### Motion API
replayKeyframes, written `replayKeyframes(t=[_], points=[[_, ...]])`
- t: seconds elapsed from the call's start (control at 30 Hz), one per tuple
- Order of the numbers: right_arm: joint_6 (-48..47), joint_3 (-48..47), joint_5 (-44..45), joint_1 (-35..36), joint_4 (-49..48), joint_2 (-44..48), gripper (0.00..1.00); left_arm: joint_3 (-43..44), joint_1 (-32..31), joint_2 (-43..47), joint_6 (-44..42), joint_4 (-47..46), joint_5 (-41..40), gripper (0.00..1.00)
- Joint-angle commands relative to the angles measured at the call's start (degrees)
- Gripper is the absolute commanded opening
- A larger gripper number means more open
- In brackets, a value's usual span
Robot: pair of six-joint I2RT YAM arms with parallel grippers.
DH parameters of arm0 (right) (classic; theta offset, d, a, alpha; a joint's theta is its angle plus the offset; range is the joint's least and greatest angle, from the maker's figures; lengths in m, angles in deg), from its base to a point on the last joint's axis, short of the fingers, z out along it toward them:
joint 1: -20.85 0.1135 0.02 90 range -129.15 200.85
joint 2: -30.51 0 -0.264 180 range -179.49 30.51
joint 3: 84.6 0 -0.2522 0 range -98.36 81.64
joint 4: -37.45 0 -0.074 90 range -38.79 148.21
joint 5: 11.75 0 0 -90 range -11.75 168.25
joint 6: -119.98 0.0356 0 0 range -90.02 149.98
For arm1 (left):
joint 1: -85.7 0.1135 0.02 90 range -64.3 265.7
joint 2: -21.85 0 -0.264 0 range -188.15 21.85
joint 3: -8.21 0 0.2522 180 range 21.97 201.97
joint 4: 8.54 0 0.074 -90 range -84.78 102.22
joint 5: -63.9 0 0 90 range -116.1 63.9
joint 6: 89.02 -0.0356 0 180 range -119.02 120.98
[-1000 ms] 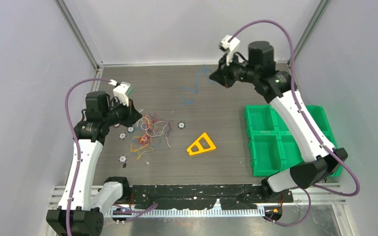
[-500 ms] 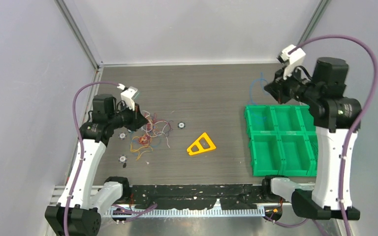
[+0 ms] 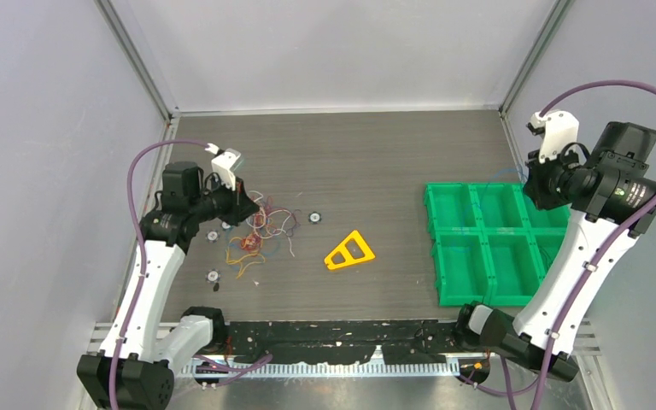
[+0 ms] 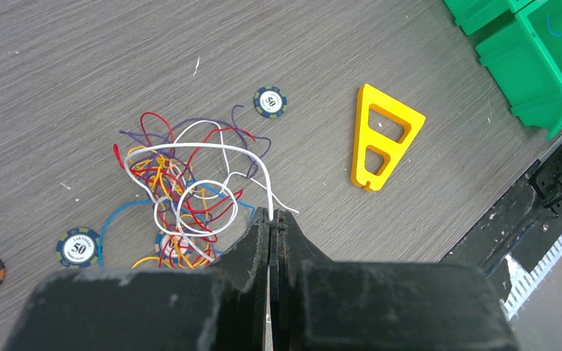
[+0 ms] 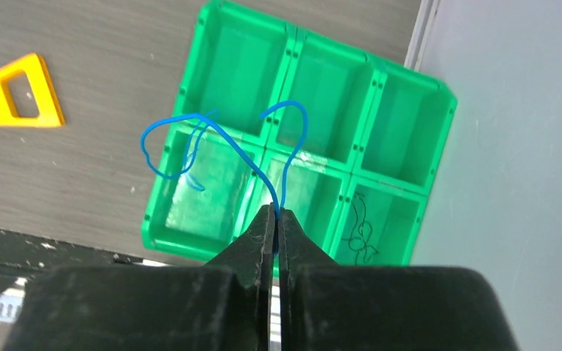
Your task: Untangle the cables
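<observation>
Looks like the drop-off stage of a one-at-a-time sort on the desk (image 3: pixel 376 145): one strand freed and brought to the green tray (image 3: pixel 434 256), another pinched at the heap. Calls next, most likely, for parting the right-hand fingers above a compartment so the blue strand falls in. After that, a slow pull by the left side away from the heap, minding snags on neighbouring loops.

Right arm (image 3: pixel 585 256): reared tall at the tray's right side, wrist bent over, camera looking straight down into the compartments. Left arm (image 3: pixel 149 273): folded low, well left of the tray, reaching toward it.

Well left of the tray, beyond the yellow triangle (image 3: pixel 349 251): the cables (image 3: pixel 260 226), flat on the desk in a knotted bunch of red, orange, yellow, purple, white and blue loops.

Right tool (image 5: pixel 274 210): pressed together on the blue cable (image 5: pixel 212 131), arching above the tray's compartments. Left tool (image 4: pixel 271 217): pressed together on the white cable (image 4: pixel 212 148), above the bunch.

Scattered about the bunch, far from the tray: poker chips (image 4: pixel 270 102).
</observation>
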Motion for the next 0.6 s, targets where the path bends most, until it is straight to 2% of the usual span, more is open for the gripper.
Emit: replayKeyframes(t=[0.0,0.37,0.57], points=[[-6.80,2.50,2.91,-1.95,3.76,2.27,0.05,0.74,-0.21,0.79,-0.53,-2.29,0.54,0.00],[-11.42,-5.88,-1.00,-17.21,3.76,-0.48,0.05,0.74,-0.21,0.44,-0.69,-2.53,0.23,0.00],[-10.84,-10.09,-1.50,-19.65,3.72,-3.10,0.05,0.61,-0.21,-0.12,-1.13,-2.58,-0.20,0.00]])
